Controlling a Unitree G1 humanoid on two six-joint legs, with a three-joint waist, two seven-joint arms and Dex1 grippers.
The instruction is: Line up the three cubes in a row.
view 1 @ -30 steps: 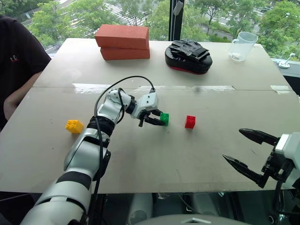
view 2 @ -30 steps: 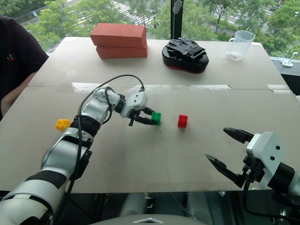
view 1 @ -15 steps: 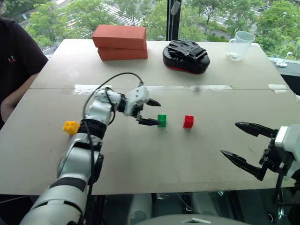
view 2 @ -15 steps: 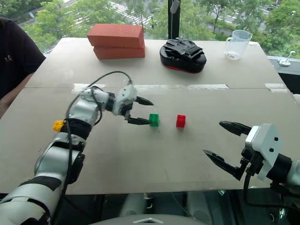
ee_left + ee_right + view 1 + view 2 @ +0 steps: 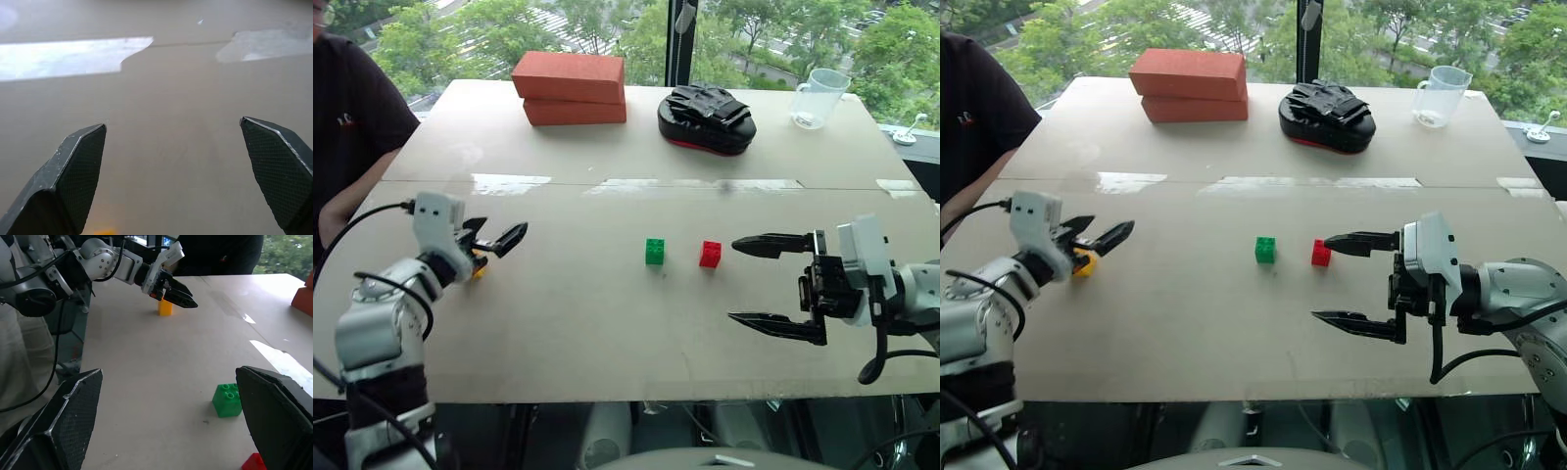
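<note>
The left end effector (image 5: 492,240) has let go of the green cube (image 5: 655,251) and swung away to hover wide open above the yellow cube (image 5: 1085,262). The right end effector (image 5: 756,283), empty and wide open, now points sideways well higher than the red cube (image 5: 710,254) on the counter (image 5: 607,323).

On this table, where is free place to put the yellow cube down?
Free: the wide strip from the yellow cube to the green cube, and the near edge. Crowded: right of the red cube, where the open right gripper hangs.
</note>
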